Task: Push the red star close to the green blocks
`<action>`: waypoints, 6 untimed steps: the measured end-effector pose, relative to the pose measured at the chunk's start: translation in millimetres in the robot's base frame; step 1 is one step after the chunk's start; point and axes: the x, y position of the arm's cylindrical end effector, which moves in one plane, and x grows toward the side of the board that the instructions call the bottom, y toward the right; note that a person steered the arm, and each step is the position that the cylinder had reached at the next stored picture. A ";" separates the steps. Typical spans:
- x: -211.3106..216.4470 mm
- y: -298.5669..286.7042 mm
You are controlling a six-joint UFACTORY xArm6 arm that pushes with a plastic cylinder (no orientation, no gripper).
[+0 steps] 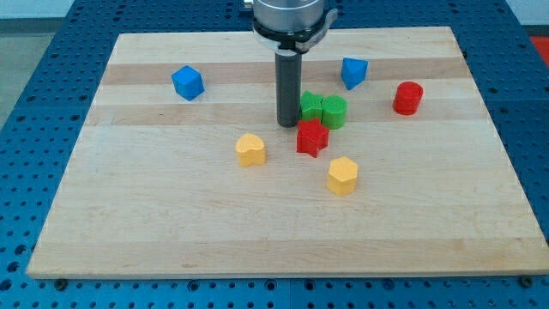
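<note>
Nearest the view's bottom on the pale wooden bench (pixel 171 232) sits a yellow hexagonal plastic block (pixel 342 175), with a yellow heart-shaped plastic block (pixel 250 149) further toward the view's left. Just above and between them lies the red plastic star (pixel 312 137), the thing to be moved. It already sits right under the two green plastic blocks (pixel 323 109), which touch each other; whether the star touches them I cannot tell, but the gap is slight at most.

There is no pincer on this arm, so nothing is held or clamped; it ends in a dark rod, and my tip (pixel 286 126) stands just to the view's left of the green blocks and just above and left of the star.

By my judgement the task is close to done, and the danger lies in doing more. From where my tip stands, a sweep toward the view's right would strike the green blocks and split or scatter them; a stroke toward the view's bottom right would drive the star away from them, toward the yellow hexagonal block. Any last nudge wants to come from below the star, reached by going round it.

Farther off are a red plastic cylinder (pixel 408 98) at the right, a blue plastic block (pixel 353 71) above the greens, and a blue plastic cube (pixel 187 82) at the upper left, all well apart from the work.
</note>
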 end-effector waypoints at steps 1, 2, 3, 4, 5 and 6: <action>31.1 -18.0; 54.0 -19.4; 77.4 -17.8; 59.0 23.9; 57.5 25.4; 56.9 25.4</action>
